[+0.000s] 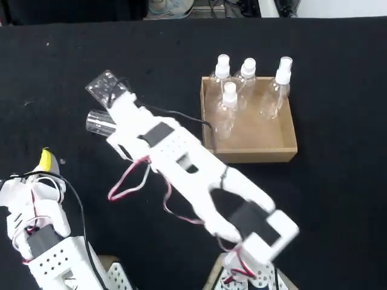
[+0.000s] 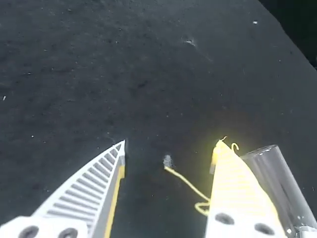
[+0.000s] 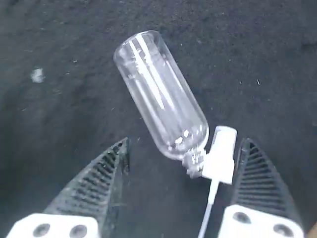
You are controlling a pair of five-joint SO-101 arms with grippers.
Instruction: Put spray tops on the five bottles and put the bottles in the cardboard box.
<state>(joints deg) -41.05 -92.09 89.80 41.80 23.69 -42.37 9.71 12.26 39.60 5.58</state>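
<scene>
The right arm (image 1: 181, 163) is reaching across the black table (image 1: 338, 199) toward its far left. The right gripper (image 3: 185, 143) is hanging over the fifth bottle (image 3: 161, 96) with its dark fingers spread wide. This bottle is lying on its side on the table, between the two fingers and apart from both. Its loose top (image 3: 221, 157) is lying askew just beside the neck, not seated on it. The top's thin tube is pointing back toward the gripper. It is hard to tell whether the top is touching the nearer finger.

The left gripper (image 2: 171, 144) is hovering low over bare table at the near left, with its white and yellow fingers parted and nothing between them. A yellow thread (image 2: 188, 183) is trailing from the yellow finger, and the bottle's flat end is showing just beside that finger.

The box (image 1: 248, 156) is sitting well to the right of the lying bottle. Four bottles (image 1: 229, 99) are standing upright inside it, each one wearing a white spray top.
</scene>
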